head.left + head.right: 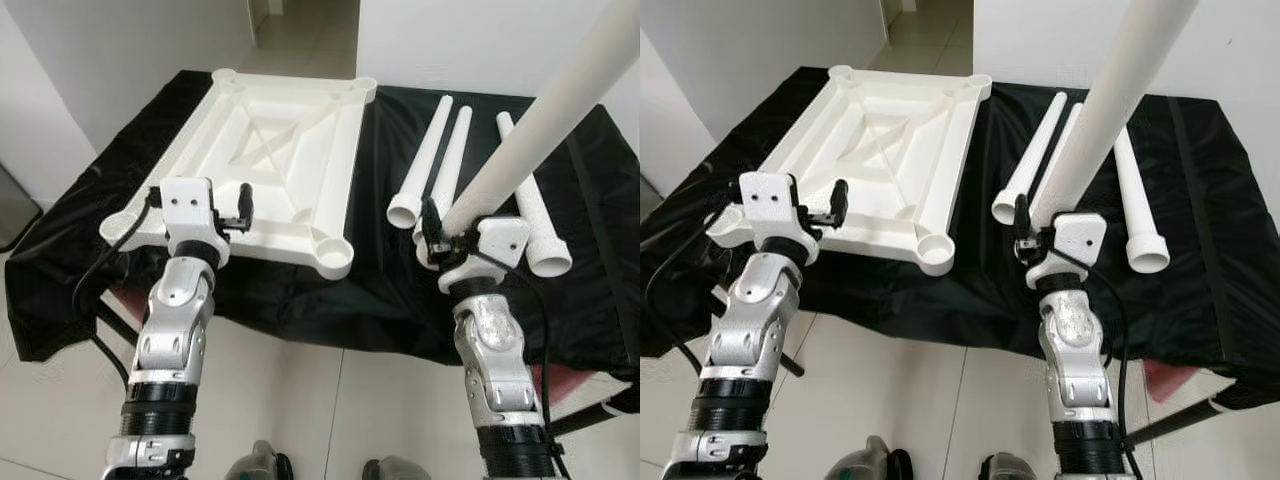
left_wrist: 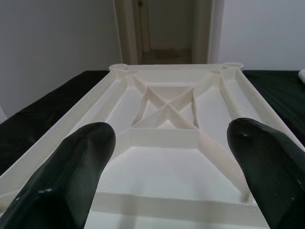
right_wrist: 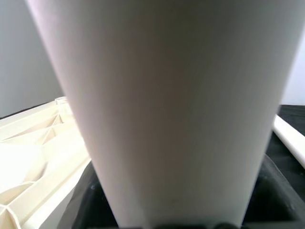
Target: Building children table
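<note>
Beside tabletop [image 1: 280, 150] edge, gripped leg [image 1: 560, 110]

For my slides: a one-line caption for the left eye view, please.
Right tool holds a white leg raised; left tool hovers open over the upturned tabletop.

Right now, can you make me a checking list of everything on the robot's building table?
Surface: black cloth covers the table, hanging over the near edge.
Job's things: white tabletop lies upside down, ribs and corner sockets facing up; three white legs lie beside it on the cloth; a fourth leg is lifted, tilted upward.
Clutter: nothing seen.
Grippers: right gripper is shut on the fourth leg's lower end; left gripper is open, hovering over the tabletop's near edge.
Cables: black cable loops from the left wrist; another runs down the right forearm.
Surroundings: white walls, tiled floor, a doorway behind the table.
</note>
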Controlling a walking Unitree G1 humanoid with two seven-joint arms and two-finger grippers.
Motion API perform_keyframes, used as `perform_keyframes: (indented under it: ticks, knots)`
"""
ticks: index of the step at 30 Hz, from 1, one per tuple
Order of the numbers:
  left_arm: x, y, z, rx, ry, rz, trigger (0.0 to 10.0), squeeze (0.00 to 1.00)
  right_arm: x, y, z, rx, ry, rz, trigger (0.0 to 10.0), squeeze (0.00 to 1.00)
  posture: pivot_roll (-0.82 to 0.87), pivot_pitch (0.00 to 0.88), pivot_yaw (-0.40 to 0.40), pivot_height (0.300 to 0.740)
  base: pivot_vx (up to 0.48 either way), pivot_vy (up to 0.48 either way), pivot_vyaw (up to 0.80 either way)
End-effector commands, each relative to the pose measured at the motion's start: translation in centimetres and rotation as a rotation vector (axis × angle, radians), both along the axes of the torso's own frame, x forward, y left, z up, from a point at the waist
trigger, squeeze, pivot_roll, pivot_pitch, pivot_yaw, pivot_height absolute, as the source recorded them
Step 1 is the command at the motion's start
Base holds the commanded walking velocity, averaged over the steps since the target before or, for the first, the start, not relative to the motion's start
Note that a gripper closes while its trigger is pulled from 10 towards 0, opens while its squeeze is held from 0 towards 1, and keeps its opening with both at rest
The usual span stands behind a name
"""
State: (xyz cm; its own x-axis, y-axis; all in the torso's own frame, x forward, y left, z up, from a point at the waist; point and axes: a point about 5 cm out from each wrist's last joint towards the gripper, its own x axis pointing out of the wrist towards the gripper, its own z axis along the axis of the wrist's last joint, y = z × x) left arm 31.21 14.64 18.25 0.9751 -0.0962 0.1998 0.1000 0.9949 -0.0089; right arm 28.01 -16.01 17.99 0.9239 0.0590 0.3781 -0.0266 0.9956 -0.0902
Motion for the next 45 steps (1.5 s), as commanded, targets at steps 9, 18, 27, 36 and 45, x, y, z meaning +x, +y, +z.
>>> perform_keyframes:
  ticks: [9,18,27,36,45]
  knots:
    - [-0.9,0.5,-0.8,0.008,0.056,0.017,10.0,0.0,-0.4,-0.2,-0.5,-0.017,0.045,-0.023,10.0,0.0,-0.04,0.075,0.074,0.74,0.0,0.0,0.0]
    - [-1.2,0.9,-0.4,0.052,0.058,0.013,10.0,0.0,-0.1,0.0,-0.1,-0.029,0.051,-0.012,10.0,0.0,-0.03,0.08,0.073,0.74,0.0,0.0,0.0]
    - [-1.5,1.0,-0.4,0.054,0.061,0.018,10.0,0.0,-0.2,0.0,-0.2,-0.033,0.056,-0.006,10.0,0.0,-0.03,0.08,0.072,0.74,0.0,0.0,0.0]
    - [-1.6,1.0,-0.3,0.072,0.056,0.016,10.0,0.0,-0.1,0.1,-0.1,-0.035,0.059,0.005,10.0,0.0,-0.03,0.071,0.067,0.74,0.0,0.0,0.0]
    - [0.4,3.2,1.8,0.15,-0.026,0.048,10.0,0.0,0.6,-0.5,0.4,-0.058,0.042,0.0,10.0,0.0,-0.02,0.057,0.065,0.74,0.0,0.0,0.0]
